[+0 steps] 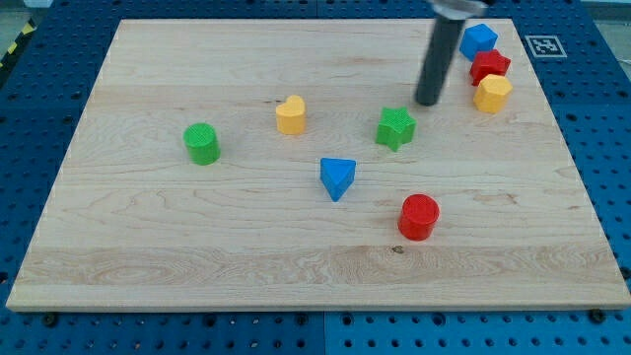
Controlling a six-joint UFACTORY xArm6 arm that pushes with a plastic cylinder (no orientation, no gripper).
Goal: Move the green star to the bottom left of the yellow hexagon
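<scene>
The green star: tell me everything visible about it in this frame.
The green star is a small, chunky block with ridged sides, plastic by its look, lying flat on the wooden board right of centre. My tip stands just off its upper-right; contact is unclear. The yellow hexagon lies farther right.

Surface (148,247): pale wooden board, evenly lit. Base (601,148): blue perforated panel on all sides. Fiducial marker (543,45): top right. Striped tape (15,44): top left.

No readable text; only a fiducial marker (545,45) on the blue pegboard (592,118).
</scene>
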